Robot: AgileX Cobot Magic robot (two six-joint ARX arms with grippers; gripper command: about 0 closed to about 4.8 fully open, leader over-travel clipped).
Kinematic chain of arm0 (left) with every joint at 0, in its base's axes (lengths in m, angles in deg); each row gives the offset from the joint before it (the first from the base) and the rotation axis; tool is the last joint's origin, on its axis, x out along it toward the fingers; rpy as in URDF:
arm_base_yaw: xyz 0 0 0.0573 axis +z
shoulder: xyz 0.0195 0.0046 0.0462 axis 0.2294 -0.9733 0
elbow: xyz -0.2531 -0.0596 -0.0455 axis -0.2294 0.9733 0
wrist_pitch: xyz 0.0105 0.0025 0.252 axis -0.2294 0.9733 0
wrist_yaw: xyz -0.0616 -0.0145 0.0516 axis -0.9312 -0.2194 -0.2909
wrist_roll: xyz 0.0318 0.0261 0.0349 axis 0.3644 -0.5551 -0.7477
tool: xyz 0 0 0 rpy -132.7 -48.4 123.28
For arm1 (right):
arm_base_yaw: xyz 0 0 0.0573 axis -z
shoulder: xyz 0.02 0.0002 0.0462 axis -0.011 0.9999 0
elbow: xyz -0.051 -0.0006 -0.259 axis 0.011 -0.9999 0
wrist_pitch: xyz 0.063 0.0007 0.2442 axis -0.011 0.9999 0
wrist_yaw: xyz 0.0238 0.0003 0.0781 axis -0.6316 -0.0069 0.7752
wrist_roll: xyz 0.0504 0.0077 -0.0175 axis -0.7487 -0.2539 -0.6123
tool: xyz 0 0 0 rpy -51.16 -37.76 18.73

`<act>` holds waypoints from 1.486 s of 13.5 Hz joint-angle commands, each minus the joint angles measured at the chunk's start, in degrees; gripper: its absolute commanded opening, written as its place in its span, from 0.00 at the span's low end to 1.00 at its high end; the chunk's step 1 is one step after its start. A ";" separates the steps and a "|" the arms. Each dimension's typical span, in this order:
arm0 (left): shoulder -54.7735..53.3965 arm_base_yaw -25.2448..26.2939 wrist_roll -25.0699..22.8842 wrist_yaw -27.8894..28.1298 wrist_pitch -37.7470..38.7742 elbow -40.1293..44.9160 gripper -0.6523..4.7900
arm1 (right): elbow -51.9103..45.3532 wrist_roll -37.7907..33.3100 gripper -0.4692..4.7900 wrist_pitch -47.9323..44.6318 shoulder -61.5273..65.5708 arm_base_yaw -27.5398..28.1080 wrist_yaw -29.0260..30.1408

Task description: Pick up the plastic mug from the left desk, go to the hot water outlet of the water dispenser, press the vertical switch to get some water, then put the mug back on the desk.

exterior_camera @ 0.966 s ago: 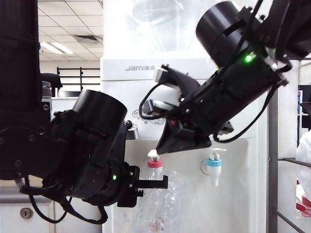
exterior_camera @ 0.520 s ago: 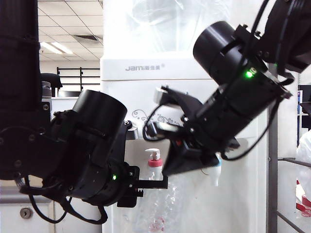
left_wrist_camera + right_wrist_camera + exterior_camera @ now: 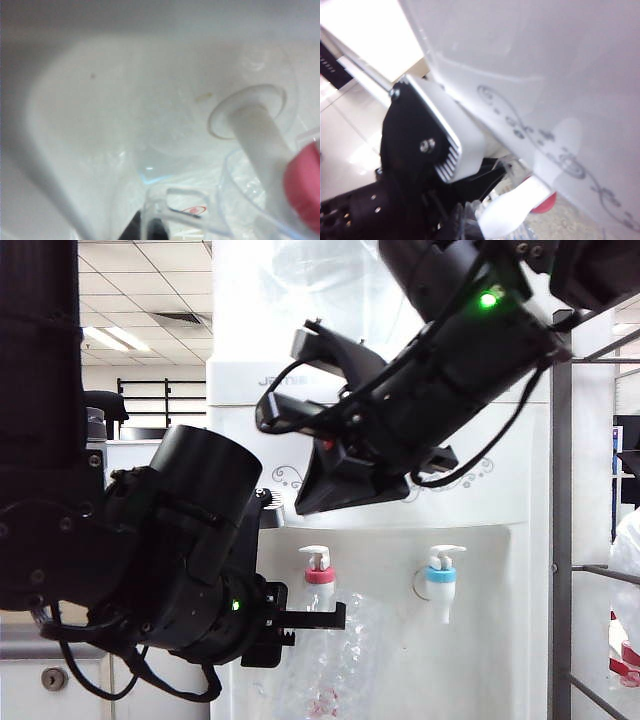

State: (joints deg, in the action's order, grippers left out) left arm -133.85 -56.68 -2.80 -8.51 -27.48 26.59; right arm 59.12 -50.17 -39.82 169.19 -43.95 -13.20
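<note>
plastic mug (image 3: 330,665) – contents unclear | left claw (image 3: 318,618) clamps it under hot water outlet (image 3: 319,575) | right claw (image 3: 315,490) closed – above

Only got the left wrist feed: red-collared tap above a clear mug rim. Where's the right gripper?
Observer: Exterior view: the right gripper is up against the water dispenser front, above the hot water outlet and clear of the vertical switch.
Operator: Jaws?
Observer: Shut, with nothing in them.
Operator: Is the mug lined up from outside?
Observer: Yes. The left gripper holds the plastic mug directly under that outlet.
Operator: Other tap?
Observer: The blue-collared tap sits to the right of the red one, with nothing at it.
</note>
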 commanded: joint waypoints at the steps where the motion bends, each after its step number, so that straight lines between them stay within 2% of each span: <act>1: -0.20 1.95 0.02 5.70 3.13 -0.44 0.11 | 0.52 0.50 0.08 -1.53 2.47 0.94 -0.72; 5: -0.20 1.95 0.02 5.68 3.13 -0.44 0.11 | 0.57 1.33 0.08 -0.59 5.53 0.92 1.07; 10: -0.20 1.95 0.02 5.70 3.13 -0.44 0.11 | 0.55 1.36 0.08 2.49 6.71 0.98 0.81; 17: -0.20 1.95 0.02 5.68 3.13 -0.46 0.11 | 0.57 1.36 0.08 2.29 8.81 0.98 0.81; 18: -0.20 1.95 0.02 5.68 3.13 -0.46 0.11 | 0.57 1.36 0.08 2.01 8.76 0.94 1.38; 20: -0.20 1.95 0.02 5.66 3.13 -0.46 0.11 | 1.29 1.36 0.08 2.21 6.91 -0.13 6.93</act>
State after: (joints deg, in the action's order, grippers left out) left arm -133.85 -56.70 -3.09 -8.51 -27.26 26.59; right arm 59.63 -48.97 -36.80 177.56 -43.20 -8.81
